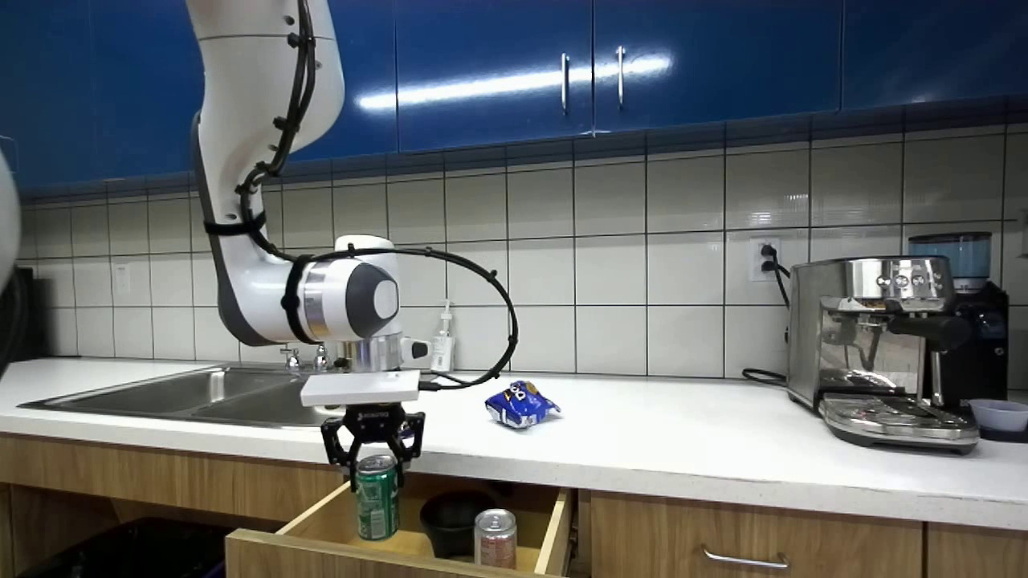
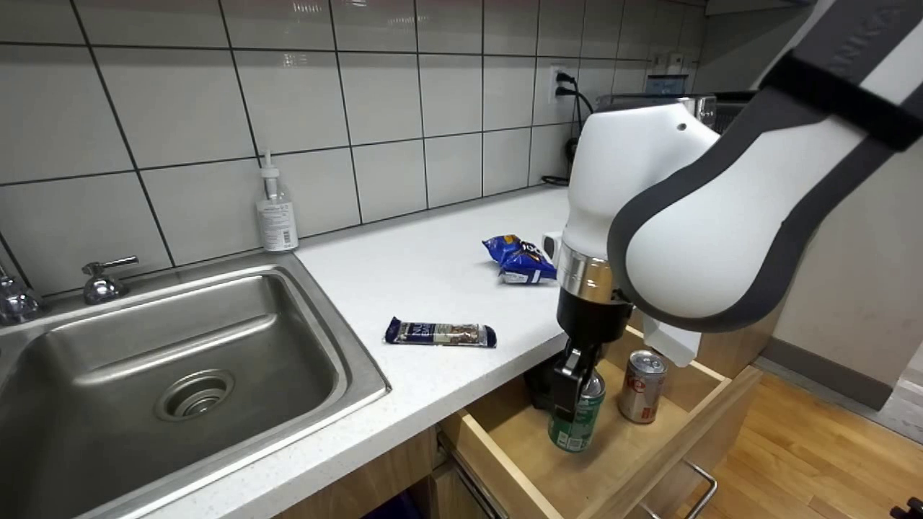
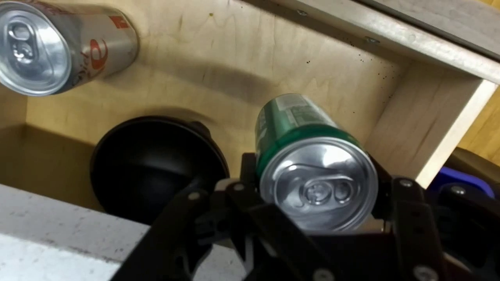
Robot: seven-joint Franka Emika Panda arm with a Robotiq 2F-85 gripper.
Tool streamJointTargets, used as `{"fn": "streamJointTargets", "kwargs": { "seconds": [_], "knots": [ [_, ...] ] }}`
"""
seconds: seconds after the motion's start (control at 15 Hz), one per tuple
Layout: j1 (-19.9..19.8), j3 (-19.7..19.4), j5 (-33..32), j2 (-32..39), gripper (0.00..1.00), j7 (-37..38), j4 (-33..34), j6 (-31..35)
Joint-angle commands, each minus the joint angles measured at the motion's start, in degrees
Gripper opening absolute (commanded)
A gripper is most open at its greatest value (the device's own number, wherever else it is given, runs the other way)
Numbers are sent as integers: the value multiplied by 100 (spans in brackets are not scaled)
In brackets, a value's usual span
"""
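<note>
My gripper (image 1: pixel 377 479) is shut on a green can (image 1: pixel 377 510), with a black finger against each side near its top. The can is roughly upright inside the open wooden drawer (image 1: pixel 317 554), and its base appears a little above the drawer floor. In the wrist view the green can (image 3: pixel 287 113) shows its silver lid between the fingers (image 3: pixel 315 168). A black bowl (image 3: pixel 152 164) stands beside it in the drawer. A silver can with red lettering (image 3: pixel 97 50) stands farther off; it also shows in both exterior views (image 1: pixel 495 539) (image 2: pixel 642 389).
The white countertop (image 1: pixel 683 433) edges the drawer. On it lie a blue snack bag (image 1: pixel 520 404) and a wrapped bar (image 2: pixel 440 334). A sink (image 2: pixel 317 288) with a soap bottle (image 2: pixel 277 213) behind it is to one side. An espresso machine (image 1: pixel 867 345) stands on the counter.
</note>
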Motion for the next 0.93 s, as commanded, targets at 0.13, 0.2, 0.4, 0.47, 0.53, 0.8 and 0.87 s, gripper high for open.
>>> {"fn": "streamJointTargets", "kwargs": {
  "seconds": [0.13,0.2,0.4,0.47,0.53,0.8,0.87],
  "knots": [
    [63,-128,-173,458,38,318,203,335],
    [42,-109,-135,547,38,303,250,346],
    [49,-115,-122,797,38,321,399,364],
    [41,-103,-110,862,38,314,447,350],
    [51,-112,-117,919,38,329,494,337],
    [160,-232,-191,1101,38,472,659,286],
    [176,-247,-191,1134,38,490,684,281]
  ]
}}
